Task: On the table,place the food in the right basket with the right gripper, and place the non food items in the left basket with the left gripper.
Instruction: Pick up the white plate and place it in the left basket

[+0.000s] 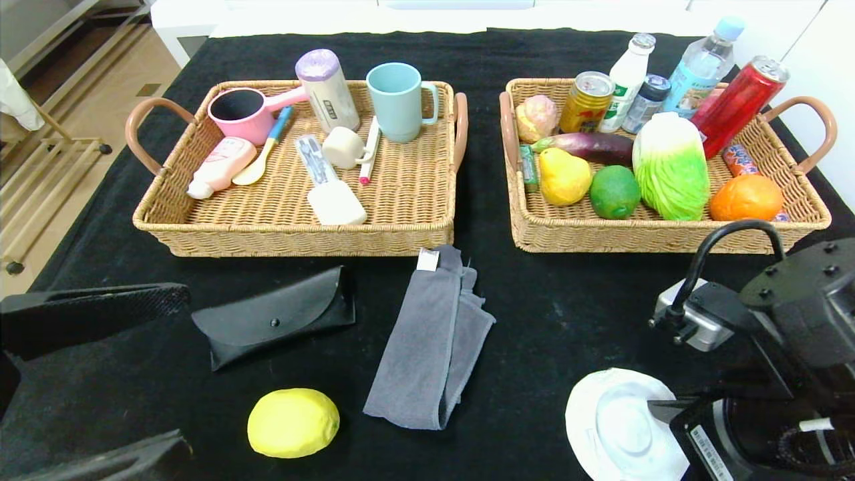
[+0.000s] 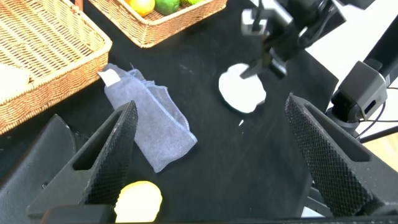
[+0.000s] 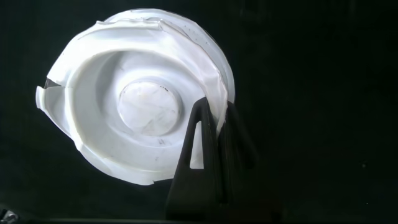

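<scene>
A white round lidded cup (image 1: 618,427) lies on the black table at the front right. My right gripper (image 1: 661,404) is shut on its rim; the right wrist view shows the fingers (image 3: 214,112) pinching the thin edge of the cup (image 3: 137,106). My left gripper (image 1: 184,367) is open and empty at the front left, above the table to the left of a black glasses case (image 1: 274,321) and a yellow lemon (image 1: 293,422). In the left wrist view the gripper (image 2: 211,106) is wide open, with the lemon (image 2: 138,200), a grey cloth (image 2: 146,124) and the cup (image 2: 242,90) below.
The grey cloth (image 1: 434,334) lies at the table's middle. The left basket (image 1: 294,237) holds cups, a bottle and small utensils. The right basket (image 1: 668,235) holds fruit, vegetables, cans and bottles. The table's edge runs close on the right.
</scene>
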`<state>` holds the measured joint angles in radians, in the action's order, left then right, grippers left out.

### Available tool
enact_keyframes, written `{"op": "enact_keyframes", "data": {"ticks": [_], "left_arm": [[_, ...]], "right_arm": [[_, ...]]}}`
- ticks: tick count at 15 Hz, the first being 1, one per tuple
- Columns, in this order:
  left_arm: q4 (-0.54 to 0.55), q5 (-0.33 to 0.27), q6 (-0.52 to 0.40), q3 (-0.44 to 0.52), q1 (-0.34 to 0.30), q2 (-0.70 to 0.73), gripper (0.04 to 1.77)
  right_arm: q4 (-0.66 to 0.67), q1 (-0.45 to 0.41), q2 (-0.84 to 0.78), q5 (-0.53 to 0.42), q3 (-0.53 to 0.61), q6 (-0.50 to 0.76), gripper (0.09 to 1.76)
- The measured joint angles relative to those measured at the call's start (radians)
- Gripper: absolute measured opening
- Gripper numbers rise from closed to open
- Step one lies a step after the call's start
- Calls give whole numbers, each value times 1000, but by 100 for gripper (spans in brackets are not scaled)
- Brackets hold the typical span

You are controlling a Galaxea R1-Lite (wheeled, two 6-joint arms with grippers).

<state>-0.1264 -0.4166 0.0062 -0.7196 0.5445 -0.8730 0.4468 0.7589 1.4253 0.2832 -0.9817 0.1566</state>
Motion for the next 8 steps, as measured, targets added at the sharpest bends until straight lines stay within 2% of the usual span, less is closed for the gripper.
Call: {"op": "enact_keyframes", "data": {"ticks": [2,5,8], "left_arm": [[0,0,-1,1,0,-3,172],[0,0,-1,2,0,-6,172],[0,0,-1,3,0,-7,172]], "right_arm": [[-14,1,-14,-2,-22,2,13],[-103,9,0,-14,-48,11,13],[-117,23,45,-16,-128,53,13]]}}
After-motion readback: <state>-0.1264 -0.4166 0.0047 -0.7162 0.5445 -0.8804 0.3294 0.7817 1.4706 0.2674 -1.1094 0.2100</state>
